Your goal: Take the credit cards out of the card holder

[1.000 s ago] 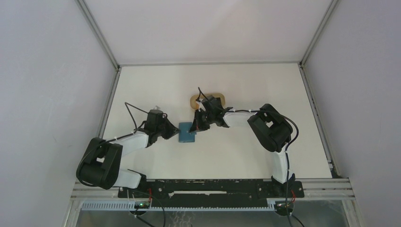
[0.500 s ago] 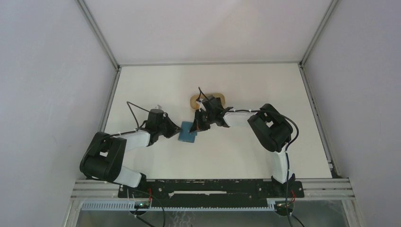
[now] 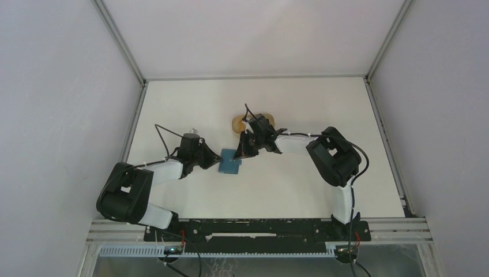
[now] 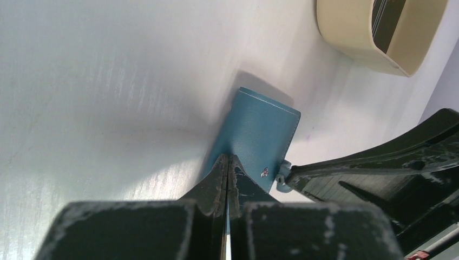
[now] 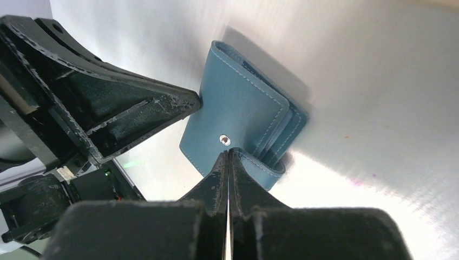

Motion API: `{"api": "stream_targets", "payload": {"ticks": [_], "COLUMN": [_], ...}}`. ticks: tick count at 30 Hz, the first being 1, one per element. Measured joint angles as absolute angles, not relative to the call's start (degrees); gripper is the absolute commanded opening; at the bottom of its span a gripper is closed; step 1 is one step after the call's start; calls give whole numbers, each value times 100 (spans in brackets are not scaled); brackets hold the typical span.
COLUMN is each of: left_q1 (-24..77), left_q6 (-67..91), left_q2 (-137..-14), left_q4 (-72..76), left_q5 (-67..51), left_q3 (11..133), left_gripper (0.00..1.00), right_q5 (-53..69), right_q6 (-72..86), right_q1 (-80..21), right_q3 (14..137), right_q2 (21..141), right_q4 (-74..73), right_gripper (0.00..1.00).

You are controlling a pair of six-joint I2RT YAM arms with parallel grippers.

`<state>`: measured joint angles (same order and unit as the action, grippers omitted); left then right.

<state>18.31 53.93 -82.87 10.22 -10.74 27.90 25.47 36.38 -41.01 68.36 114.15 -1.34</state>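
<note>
Top external view has the card holder (image 3: 229, 164) lying on the table (image 3: 288, 190) just left of the frame's centre, caught between the two arms; the left gripper (image 3: 210, 158) meets it from the left and the right gripper (image 3: 242, 151) from the upper right; the tan tray (image 3: 236, 122) sits just above them.

Compared with a second ago, the left arm's elbow has drawn up and in at the lower left, the right gripper has edged slightly toward the upper right, and the holder has turned a little with it; this reads as the start of a pull on the holder, not yet an opening.

Left wrist view shows the left gripper's fingers (image 4: 219, 173) pressed together with their tips on the holder's near edge; whether they pinch the cover or only pin it cannot be told.

Right wrist view shows the right gripper's fingers (image 5: 216, 179) together as well, seemingly nipping the closure tab (image 5: 265, 162) just below the bare snap stud (image 5: 223, 140); the exposed stud suggests the tab is undone.

Folded layers show at the holder's right edge; no credit cards can be seen inside yet; a dark flat piece (image 4: 387, 21) stands in the tray and may be one of them.
</note>
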Motion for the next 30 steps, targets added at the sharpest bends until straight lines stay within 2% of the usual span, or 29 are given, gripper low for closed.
{"api": "stream_targets", "payload": {"ticks": [20,30], "left_q1": [1916,1931], "left_q6": [5393,5395], "left_q2": [-8206,-8208], "left_q4": [867,871], "left_q5": [-1072,-1074], "left_q3": [2790,2790], "left_gripper": [0,0], "right_q5": [2493,2488], "right_q6": [3625,3610], "right_q1": [-4174,-4176], "right_q3": [7395,7404], "right_q2": [11325,11692], "right_q4": [-506,-574], "right_gripper": [0,0]}}
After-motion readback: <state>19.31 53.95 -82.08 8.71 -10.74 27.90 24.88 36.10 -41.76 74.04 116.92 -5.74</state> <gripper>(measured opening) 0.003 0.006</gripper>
